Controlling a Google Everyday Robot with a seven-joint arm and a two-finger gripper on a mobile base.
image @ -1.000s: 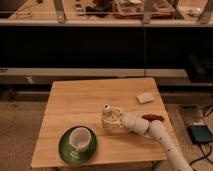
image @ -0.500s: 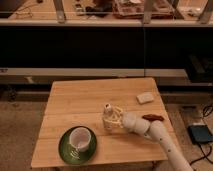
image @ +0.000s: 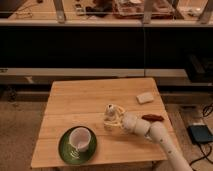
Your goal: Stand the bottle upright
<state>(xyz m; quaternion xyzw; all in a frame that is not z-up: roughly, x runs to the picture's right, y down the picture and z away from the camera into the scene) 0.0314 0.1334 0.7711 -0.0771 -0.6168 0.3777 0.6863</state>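
Gripper (image: 113,121): sitting just right of the frame's centre, low in the picture, over the middle of the table; its pale fingers are wrapping the bottle, opening around it from the right. The arm (image: 159,141) is reaching in from the lower right corner, a white jointed limb running up and to the left.

Bottle (image: 109,116): small and pale, sitting at the gripper, near the middle of the table top. Its long axis is running close to vertical, with the cap end pointing toward the top of the frame and leaning slightly left; whether its base is resting flat on the wood cannot be told.

Table (image: 90,100): light wooden planks, boards running left to right, filling the lower half of the picture.

Green plate (image: 64,150): lying at the lower left of the table, carrying a white cup (image: 80,138) that is standing with its mouth up.

White block (image: 145,97): a small flat pale piece lying toward the upper right of the table, well apart from the bottle.

Reddish-brown item (image: 153,118): a short, dark, elongated thing lying right of the gripper, just above the arm.

Surroundings: a dark shelving unit (image: 100,45) is standing behind the table, with cluttered goods along the top edge of the frame; a speckled floor is showing at the left, and a blue-grey box (image: 200,133) with cables is sitting on the floor at the lower right
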